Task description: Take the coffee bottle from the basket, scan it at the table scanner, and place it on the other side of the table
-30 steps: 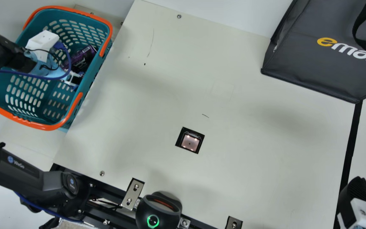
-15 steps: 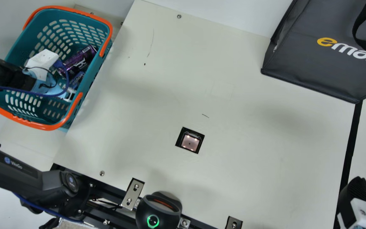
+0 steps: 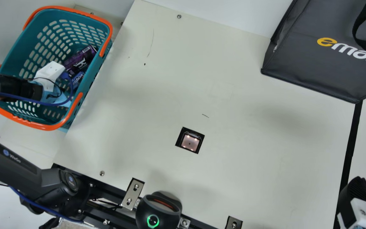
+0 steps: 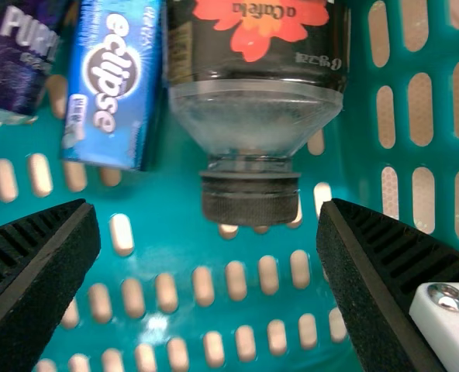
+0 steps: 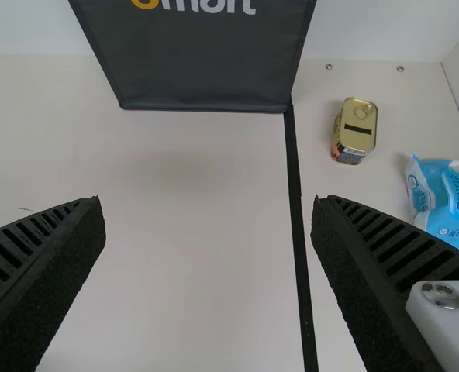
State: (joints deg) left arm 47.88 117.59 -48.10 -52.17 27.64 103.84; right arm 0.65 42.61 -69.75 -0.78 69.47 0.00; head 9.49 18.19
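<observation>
The cream worktop [image 3: 249, 159] took up most of the main view, a black strip [image 3: 352, 140] crossing it on the right and reaching toward the near edge. A dark grey shopping bag [image 3: 310, 63] stood at the far edge, one bottom corner meeting the strip. By the left edge, toward the far-left corner, was the teal basket [image 3: 17, 52] with orange handles.

The left gripper [image 3: 50, 73] was down inside that basket. Its fingers stood wide apart and had hold of nothing; in the left wrist view, the bottle's cap showed between the tips, with room on both sides. The right gripper [image 3: 357, 194] hung over the strip near the worktop's near-right corner, spread wide too and holding nothing.

The coffee bottle [image 4: 257, 116] lay in the basket, dark label and red flower around its body, clear shoulder narrowing to the dark cap. A purple can [image 3: 80, 60] lay along the basket's worktop-side wall.

Near the worktop's right edge sat a blue-and-white packet [image 5: 450, 205]. The scanner [image 3: 190, 142] was set into a square opening between the worktop's middle and near edge. A gold-lidded tin [image 5: 356, 128] stood between strip and right edge, farther back than the packet. A small blue box [image 4: 109, 77] lay between can and bottle.
</observation>
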